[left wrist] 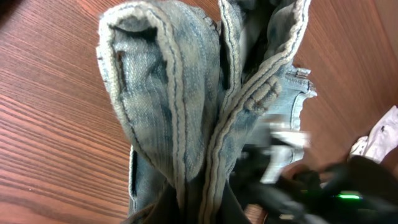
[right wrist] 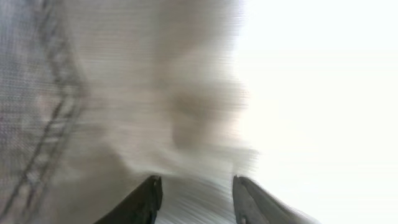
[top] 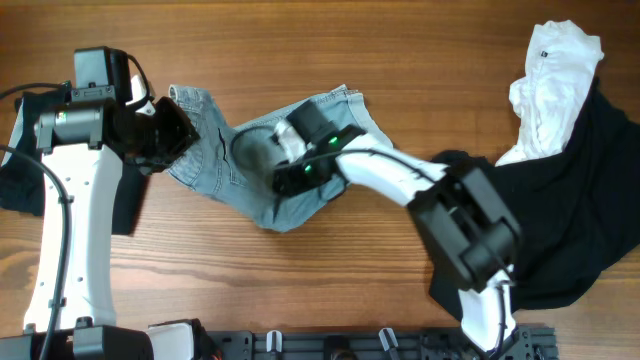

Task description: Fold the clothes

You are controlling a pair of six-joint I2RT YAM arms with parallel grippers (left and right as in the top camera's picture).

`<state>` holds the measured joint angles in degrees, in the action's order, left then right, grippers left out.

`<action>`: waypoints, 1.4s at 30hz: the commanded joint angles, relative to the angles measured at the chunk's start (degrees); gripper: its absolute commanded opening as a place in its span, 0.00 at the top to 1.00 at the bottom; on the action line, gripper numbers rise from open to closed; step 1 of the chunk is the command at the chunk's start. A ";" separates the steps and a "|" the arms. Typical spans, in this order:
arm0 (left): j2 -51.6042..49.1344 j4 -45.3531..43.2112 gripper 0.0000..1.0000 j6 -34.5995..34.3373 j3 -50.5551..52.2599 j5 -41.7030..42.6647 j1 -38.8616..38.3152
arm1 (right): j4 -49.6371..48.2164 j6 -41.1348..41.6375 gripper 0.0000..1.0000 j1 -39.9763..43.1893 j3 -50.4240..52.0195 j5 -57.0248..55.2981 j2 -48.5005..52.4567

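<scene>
Light blue denim shorts lie crumpled at the table's middle left. My left gripper is shut on their left edge; in the left wrist view bunched denim seams rise from between its fingers. My right gripper is over the middle of the shorts, pointing down. In the right wrist view its two dark fingertips are apart with blurred denim just in front of them. Nothing shows between the fingers.
A black garment lies heaped at the right side, with a white garment on its upper edge. Another dark cloth sits under the left arm at the far left. Bare wood lies along the front.
</scene>
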<state>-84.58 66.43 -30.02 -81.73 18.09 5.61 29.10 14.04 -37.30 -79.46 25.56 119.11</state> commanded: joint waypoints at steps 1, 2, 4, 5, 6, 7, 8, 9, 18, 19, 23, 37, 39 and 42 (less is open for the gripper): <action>1.11 -0.15 0.96 1.33 -1.09 0.90 -0.31 | 3.76 -2.08 0.55 10.27 -2.71 -10.47 -10.38; 1.11 -0.17 0.96 1.33 -1.09 0.90 -0.33 | 5.33 -2.10 0.56 12.92 -2.71 -11.26 -11.15; 1.09 -0.63 0.96 1.31 -1.09 0.92 -0.74 | 8.79 -3.43 0.57 17.68 -1.97 -12.09 -10.32; 1.09 -1.27 0.96 1.29 -1.09 0.94 -1.44 | 9.66 -4.35 0.57 19.61 -0.68 -12.26 -9.44; 1.09 -1.97 0.96 1.25 -1.09 0.96 -2.49 | 10.03 -5.14 0.57 20.63 0.33 -12.28 -8.52; 1.09 -2.64 0.96 1.07 -1.09 0.96 -3.65 | 10.01 -5.07 0.57 21.33 1.51 -13.05 -7.39; 1.07 -4.00 0.96 1.07 -1.09 0.94 -5.73 | 9.42 -5.07 0.57 21.64 3.28 -14.08 -5.77; 0.98 -5.29 0.96 0.98 -1.09 0.96 -7.48 | 8.98 -5.05 0.56 21.64 4.24 -14.16 -4.37; -8.11 -23.54 0.92 -3.82 -1.09 0.90 -25.94 | 14.05 -1.84 0.63 17.35 5.03 -10.32 0.42; -9.53 -25.07 0.90 -3.91 -1.09 0.94 -27.04 | 14.53 -0.85 0.63 17.22 5.03 -10.32 0.42; -13.70 -30.40 0.53 -3.37 -1.11 0.44 -29.70 | 19.87 3.58 0.48 21.75 2.47 -18.16 -2.27; -29.24 -18.27 0.18 -3.45 0.13 5.49 -17.70 | 27.34 -3.15 0.36 36.52 -1.75 -16.50 -22.14; -32.94 -17.92 0.20 -3.50 0.13 6.60 -18.86 | 27.56 -3.15 0.36 36.52 -1.75 -16.50 -22.14; -36.26 -18.88 0.29 -3.41 0.13 8.70 -21.70 | 27.54 -3.15 0.36 36.52 -1.75 -16.50 -22.14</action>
<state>-118.52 48.18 -33.63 -81.82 22.72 -13.56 56.58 11.86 -0.67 -81.10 8.54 96.53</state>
